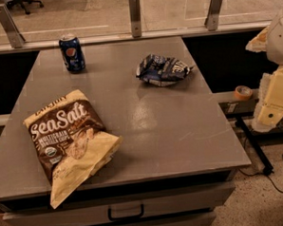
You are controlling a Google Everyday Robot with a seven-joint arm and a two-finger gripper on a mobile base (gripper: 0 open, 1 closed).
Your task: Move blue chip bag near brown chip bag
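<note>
The blue chip bag [163, 69] is small, crumpled and dark blue, and lies flat on the far right part of the grey table [180, 132]. The brown chip bag [69, 137], large with white "Sea Salt" lettering and a cream-yellow bottom, lies at the front left with its lower corner over the table's front edge. The two bags are well apart. My gripper [274, 98] is at the right edge of the view, off the table and away from both bags, holding nothing that I can see.
An upright blue soda can [72, 53] stands at the far left of the table. A drawer with a dark handle [126, 213] is under the front edge. An orange tape roll [243, 92] sits on a ledge to the right. A glass railing runs behind.
</note>
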